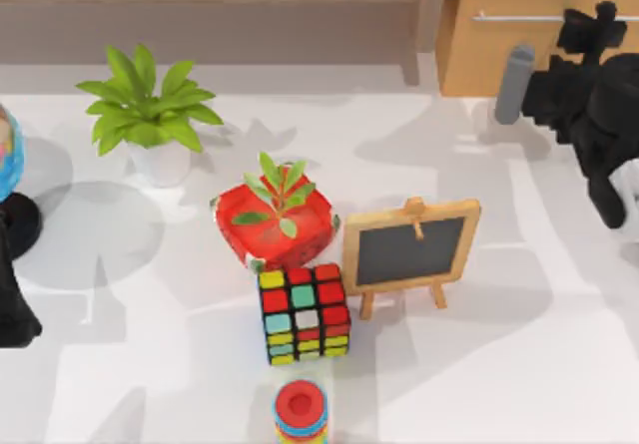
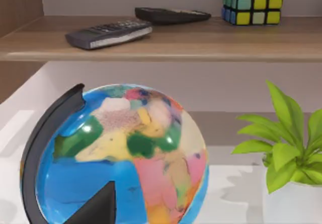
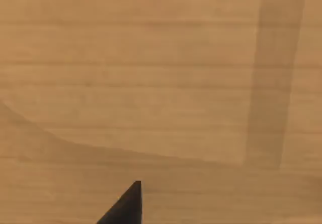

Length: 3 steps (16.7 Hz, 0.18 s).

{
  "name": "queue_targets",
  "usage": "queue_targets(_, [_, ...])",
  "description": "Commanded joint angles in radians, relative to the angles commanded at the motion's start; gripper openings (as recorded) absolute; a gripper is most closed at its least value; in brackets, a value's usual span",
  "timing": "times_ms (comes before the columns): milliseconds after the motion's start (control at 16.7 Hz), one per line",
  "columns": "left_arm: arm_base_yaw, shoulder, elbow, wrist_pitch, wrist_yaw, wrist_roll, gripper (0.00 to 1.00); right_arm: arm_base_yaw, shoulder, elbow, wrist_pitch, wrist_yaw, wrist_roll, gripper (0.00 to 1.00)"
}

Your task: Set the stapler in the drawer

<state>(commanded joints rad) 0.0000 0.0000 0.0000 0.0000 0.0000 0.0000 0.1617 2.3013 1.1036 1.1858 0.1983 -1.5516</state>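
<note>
1. The right gripper [image 1: 571, 75] is at the far right of the table, close against the wooden drawer [image 1: 544, 50]. Its wrist camera looks at plain wood from very near. Whether its jaws are wide or narrow I cannot tell.
2. A grey oblong thing [image 1: 516, 85] stands upright just beside this gripper, in front of the drawer. It may be the stapler, but I cannot say so for sure, and I cannot tell if the gripper holds it.
3. The drawer front with its thin handle [image 1: 519, 16] looks shut to me. This fits a drawer waiting to be pulled out, and equally one pushed in again, so I judge only that the work is now at the drawer front.
4. Any move here asks for care, because the gripper is so near the wood (there is little room to turn).
5. The left arm [image 1: 12, 314] rests at the left edge beside the globe [image 2: 121, 158]. I cannot tell its jaws either.
6. The middle of the table is crowded with a potted plant [image 1: 150, 115], a red box [image 1: 285, 229], a small chalkboard [image 1: 411, 249], a colour cube [image 1: 305, 314] and a ring toy [image 1: 300, 409]. None of them stands between the right gripper and the drawer.
</note>
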Motion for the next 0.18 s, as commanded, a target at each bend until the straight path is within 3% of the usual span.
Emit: queue_targets(180, [0.000,0.000,0.000,0.000,0.000,0.000,1.00,0.000,0.000,0.000,0.000,0.000,0.000,1.00])
